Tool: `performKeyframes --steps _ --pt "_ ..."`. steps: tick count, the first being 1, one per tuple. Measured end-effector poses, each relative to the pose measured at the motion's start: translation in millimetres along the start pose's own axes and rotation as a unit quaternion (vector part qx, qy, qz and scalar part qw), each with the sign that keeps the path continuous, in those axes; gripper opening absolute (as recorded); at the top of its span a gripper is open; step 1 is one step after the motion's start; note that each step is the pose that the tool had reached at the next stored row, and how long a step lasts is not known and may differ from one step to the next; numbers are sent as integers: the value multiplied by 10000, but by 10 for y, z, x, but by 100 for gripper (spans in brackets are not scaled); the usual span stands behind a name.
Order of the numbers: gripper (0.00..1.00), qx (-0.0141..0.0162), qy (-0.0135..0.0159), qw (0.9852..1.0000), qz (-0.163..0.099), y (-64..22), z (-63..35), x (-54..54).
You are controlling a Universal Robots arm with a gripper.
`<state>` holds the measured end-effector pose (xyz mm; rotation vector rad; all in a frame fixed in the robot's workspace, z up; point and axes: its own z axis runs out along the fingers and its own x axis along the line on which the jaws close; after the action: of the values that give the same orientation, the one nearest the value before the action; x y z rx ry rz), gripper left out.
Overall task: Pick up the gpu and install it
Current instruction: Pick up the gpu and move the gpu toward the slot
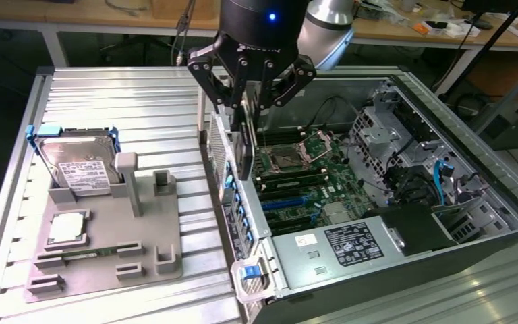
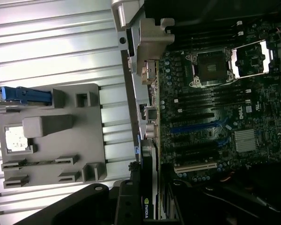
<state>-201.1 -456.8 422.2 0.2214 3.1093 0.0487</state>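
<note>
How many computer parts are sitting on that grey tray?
3: a hard drive at the grey tray's far end, a square silver chip in the middle, and a thin memory stick nearest the camera. Smaller ones may be hidden.

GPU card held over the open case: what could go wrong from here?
1. The gripper pinches the thin black NVIDIA-labelled GPU card with silver end bracket by its top edge; it might tilt on contact.
2. The card hangs close to the rear wall of the grey metal computer case; its bracket could catch there.
3. The green motherboard has several parallel slots; a small offset may miss the intended one.
</note>
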Motion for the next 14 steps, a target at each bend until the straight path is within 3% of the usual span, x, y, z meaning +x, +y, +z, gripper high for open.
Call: performKeyframes --steps 14 --pt "27 0 0 10000 0 13 2 -87"
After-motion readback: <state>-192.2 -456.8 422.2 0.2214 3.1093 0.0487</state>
